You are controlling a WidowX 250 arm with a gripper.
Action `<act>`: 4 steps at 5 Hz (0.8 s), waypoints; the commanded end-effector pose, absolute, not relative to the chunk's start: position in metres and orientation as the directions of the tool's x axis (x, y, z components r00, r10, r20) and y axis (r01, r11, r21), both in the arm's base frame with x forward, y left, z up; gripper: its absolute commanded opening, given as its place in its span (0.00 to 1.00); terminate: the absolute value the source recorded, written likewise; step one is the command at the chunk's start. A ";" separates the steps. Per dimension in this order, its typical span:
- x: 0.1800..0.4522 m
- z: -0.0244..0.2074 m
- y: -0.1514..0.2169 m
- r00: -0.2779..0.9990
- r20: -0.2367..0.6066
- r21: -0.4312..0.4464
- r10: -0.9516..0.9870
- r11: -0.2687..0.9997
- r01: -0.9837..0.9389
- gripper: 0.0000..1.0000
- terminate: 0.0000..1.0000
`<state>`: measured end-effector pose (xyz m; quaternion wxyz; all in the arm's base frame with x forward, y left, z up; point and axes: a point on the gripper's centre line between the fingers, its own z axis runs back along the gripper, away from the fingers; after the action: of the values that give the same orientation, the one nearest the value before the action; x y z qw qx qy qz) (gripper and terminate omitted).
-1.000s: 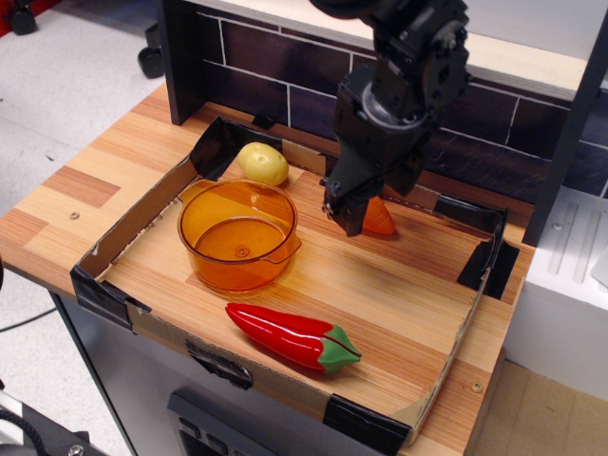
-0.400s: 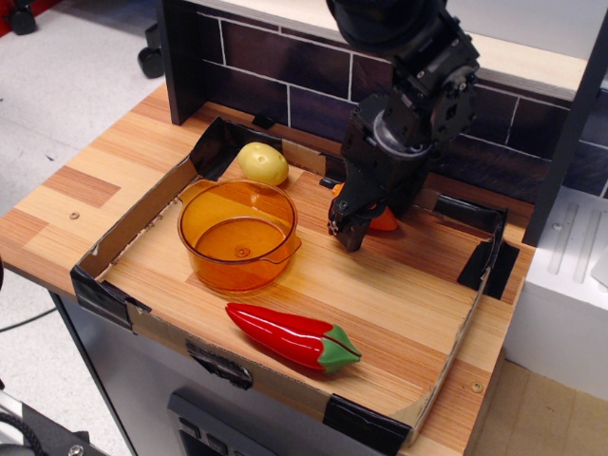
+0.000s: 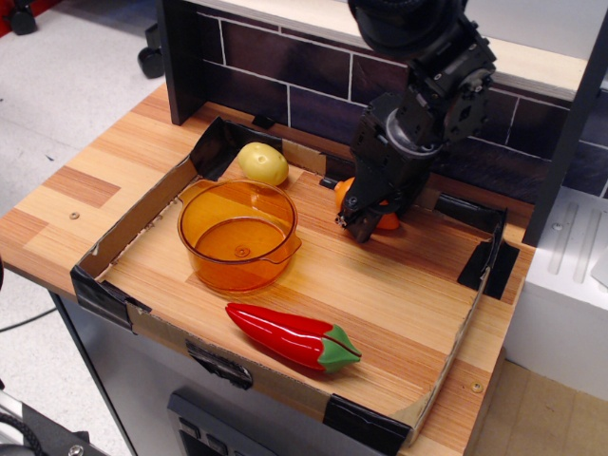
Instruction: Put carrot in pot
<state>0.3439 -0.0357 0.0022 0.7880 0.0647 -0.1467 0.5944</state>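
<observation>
Red pepper (image 3: 293, 336) nearest, lying on counter (image 3: 399, 294) inside cardboard tray (image 3: 114, 285). Pot (image 3: 237, 234) left-centre, upright, w/ nothing inside. Behind it, potato (image 3: 263, 163). End effector (image 3: 359, 224) right of pot, fingers narrowed around carrot (image 3: 344, 190) — orange shows both sides of them. Carrot is still on counter.

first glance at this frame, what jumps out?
The black end effector at the back of the tray, its tips down around the small orange carrot, which is mostly hidden behind it. Next, the big amber pot on the left of the tray, with nothing inside it. Then the glossy red pepper lying near the front edge, and the pale potato behind the pot.
</observation>
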 end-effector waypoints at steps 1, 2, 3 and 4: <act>0.334 0.035 -0.037 0.256 0.341 -0.153 0.905 0.323 -0.934 0.00 0.00; 0.322 0.062 -0.040 0.267 0.325 -0.191 0.907 0.340 -0.921 0.00 0.00; 0.312 0.089 -0.044 0.281 0.304 -0.232 0.910 0.356 -0.905 0.00 0.00; 0.294 0.105 -0.038 0.297 0.267 -0.229 0.917 0.360 -0.905 0.00 0.00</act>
<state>0.2950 -0.0428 0.0895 0.8087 -0.0015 -0.1595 0.5662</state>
